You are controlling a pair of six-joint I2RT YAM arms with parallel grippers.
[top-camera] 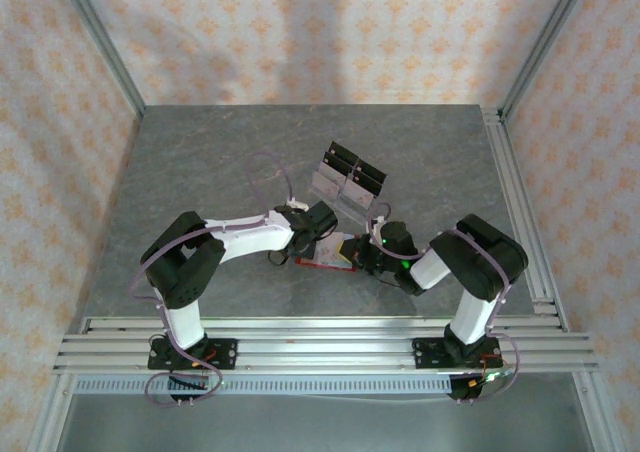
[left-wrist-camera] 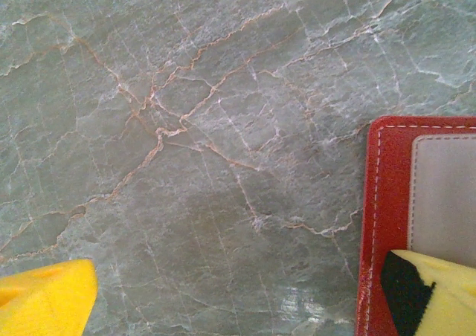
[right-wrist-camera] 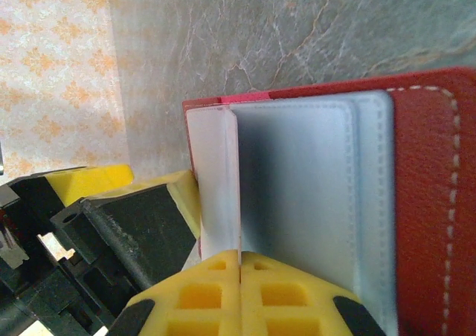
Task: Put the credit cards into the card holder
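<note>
On the left, we see the left gripper (left-wrist-camera: 238, 302) spread wide, low over the marbled grey table (left-wrist-camera: 186, 128). It grasps nothing. One yellow fingertip (left-wrist-camera: 44, 299) hangs over bare stone, and the other overlaps the edge of the card holder (left-wrist-camera: 379, 224). So the holder lies at this gripper's right side, not between its jaws. In the left wrist view the holder shows a red border with white stitching around a pale grey panel. We cannot tell whether that panel is a pocket or a card.

In the top view, the card holder lies flat near the middle of the table, between the two grippers and close to both. The clear stand (top-camera: 348, 177) with its black blocks (top-camera: 352, 167) sits behind it, apart from it.

On the right, the right gripper (right-wrist-camera: 239, 291) is clenched on a thin whitish plastic page of the holder, which stands on edge out of the seam between its yellow fingertips. The page stands at the left edge of the holder's other pale grey inner pockets. The holder lies under this gripper's fingertips and reaches to both sides of them, its stitched red leather furthest right.
</note>
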